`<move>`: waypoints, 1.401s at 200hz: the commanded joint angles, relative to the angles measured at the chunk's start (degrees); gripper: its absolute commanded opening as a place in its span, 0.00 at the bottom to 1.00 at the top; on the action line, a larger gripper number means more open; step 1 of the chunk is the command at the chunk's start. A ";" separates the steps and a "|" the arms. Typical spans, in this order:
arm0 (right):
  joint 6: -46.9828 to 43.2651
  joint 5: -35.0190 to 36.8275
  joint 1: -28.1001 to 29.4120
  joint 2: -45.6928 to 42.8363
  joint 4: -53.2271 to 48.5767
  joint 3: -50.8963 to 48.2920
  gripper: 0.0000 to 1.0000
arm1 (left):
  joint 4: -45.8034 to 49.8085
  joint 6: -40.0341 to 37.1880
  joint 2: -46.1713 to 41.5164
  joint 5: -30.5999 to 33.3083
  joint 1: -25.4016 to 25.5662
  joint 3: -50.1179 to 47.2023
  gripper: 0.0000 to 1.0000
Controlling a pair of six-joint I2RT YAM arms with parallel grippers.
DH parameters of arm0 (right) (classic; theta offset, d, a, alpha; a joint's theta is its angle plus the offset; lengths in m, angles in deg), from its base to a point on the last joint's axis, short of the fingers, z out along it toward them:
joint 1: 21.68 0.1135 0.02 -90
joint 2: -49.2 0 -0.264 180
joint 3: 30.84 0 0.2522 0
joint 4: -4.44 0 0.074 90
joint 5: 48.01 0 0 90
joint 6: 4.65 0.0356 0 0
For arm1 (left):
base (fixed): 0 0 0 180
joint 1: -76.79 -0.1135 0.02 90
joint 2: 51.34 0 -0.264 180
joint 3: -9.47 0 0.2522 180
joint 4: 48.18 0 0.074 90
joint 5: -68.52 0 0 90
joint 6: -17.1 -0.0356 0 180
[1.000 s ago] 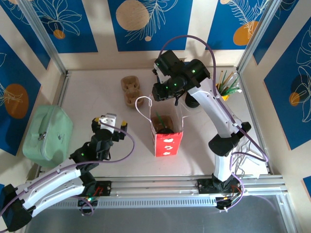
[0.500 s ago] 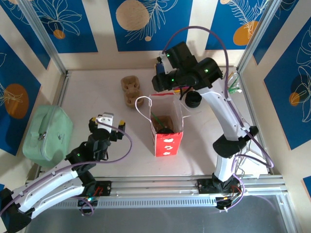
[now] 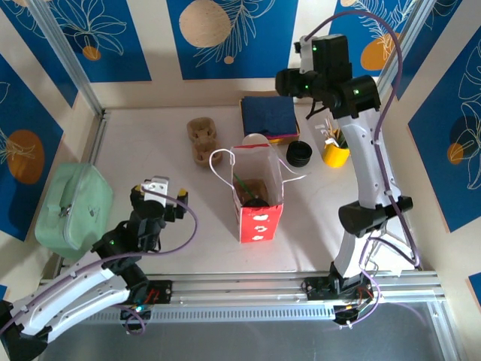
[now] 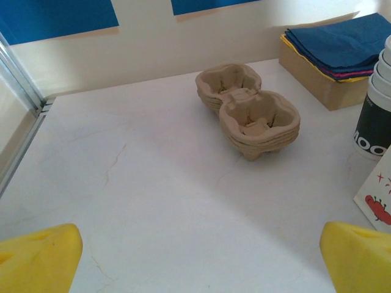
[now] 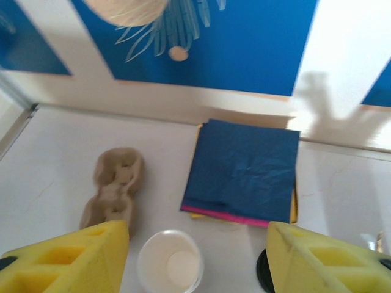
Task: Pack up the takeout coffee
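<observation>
A: "Since the takeout coffee (image 3: pixel 254 200) seems tucked inside the red bag (image 3: pixel 260 222), mid-frame, why hold nothing?"
B: "Likely between steps: right gripper (image 5: pixel 197 224) gapes upper right, left gripper (image 4: pixel 197 244) gapes lower left."

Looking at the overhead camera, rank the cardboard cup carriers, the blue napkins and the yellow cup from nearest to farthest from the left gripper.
1. The cardboard cup carriers, behind and slightly to the right of the left gripper.
2. The blue napkins, at the back, past the middle of the table.
3. The yellow cup, far over on the right side.
</observation>
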 commanded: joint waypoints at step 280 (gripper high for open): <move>-6.63 1.84 -3.82 46.48 22.53 13.32 0.78 | 1.97 4.65 1.56 1.51 -0.54 1.32 0.99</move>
